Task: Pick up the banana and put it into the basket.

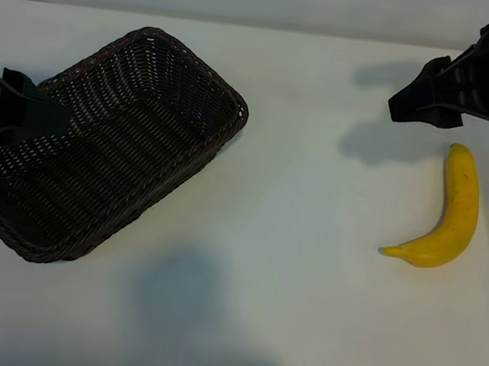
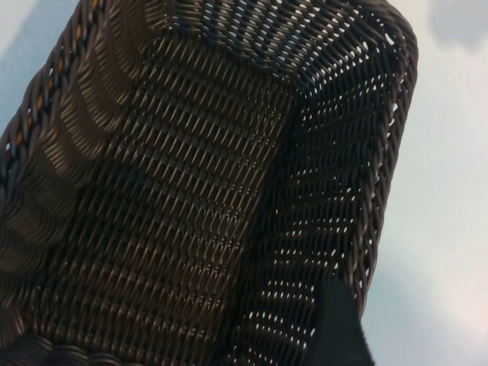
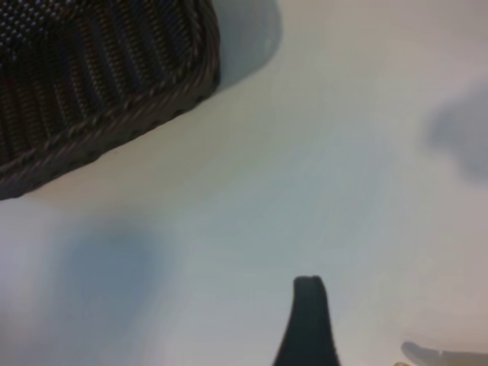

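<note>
The yellow banana (image 1: 453, 213) lies on the white table at the right, curved, its dark tip pointing left. My right gripper (image 1: 413, 97) hangs open just beyond the banana's far end and does not touch it. One of its fingers (image 3: 309, 324) shows over bare table in the right wrist view. The dark brown wicker basket (image 1: 196, 76) sits at the left, set diagonally and with nothing in it. My left gripper (image 1: 45, 110) is open over the basket's left end. In the left wrist view the basket's weave (image 2: 191, 191) fills the picture, with one finger (image 2: 335, 324) beside a side wall.
The white table (image 1: 290, 247) carries only the banana and the basket, with a wide bare stretch between them. Arm shadows fall near the front edge. A corner of the basket (image 3: 99, 84) appears in the right wrist view.
</note>
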### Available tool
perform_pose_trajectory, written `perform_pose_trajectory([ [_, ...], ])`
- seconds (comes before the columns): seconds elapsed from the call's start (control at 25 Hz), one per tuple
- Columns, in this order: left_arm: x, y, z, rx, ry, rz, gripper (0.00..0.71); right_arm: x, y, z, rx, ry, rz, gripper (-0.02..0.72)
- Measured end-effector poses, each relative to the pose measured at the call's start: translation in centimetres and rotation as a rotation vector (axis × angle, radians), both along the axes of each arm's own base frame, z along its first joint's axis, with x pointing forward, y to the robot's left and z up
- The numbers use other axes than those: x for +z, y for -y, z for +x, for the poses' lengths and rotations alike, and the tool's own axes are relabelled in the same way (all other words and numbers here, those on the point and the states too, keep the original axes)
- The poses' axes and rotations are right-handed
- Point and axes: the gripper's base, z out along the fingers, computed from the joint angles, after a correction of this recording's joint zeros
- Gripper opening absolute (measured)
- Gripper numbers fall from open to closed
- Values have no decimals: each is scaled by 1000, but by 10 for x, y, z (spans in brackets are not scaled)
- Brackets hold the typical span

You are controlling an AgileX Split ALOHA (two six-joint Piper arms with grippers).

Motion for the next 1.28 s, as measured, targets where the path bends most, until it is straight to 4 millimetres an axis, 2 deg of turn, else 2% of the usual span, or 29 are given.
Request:
perform_pose_trajectory([
  [0.64, 2, -1, 4, 33, 46, -6, 498, 0, 0, 0, 4, 8, -2, 576],
  [0.84, 4, -7, 0, 195, -19, -29, 498, 0, 0, 0, 5, 8, -3, 576],
  [0.96, 5, -19, -10, 350, -37, 22, 497, 1, 0, 1, 6, 12, -4, 571],
  [1.08, -1, -31, -28, 502, -62, 66, 497, 1, 0, 2, 0, 23, -3, 568],
  [1.28, -33, -38, -60, 672, -103, 29, 498, 1, 0, 3, -7, 34, -2, 567],
])
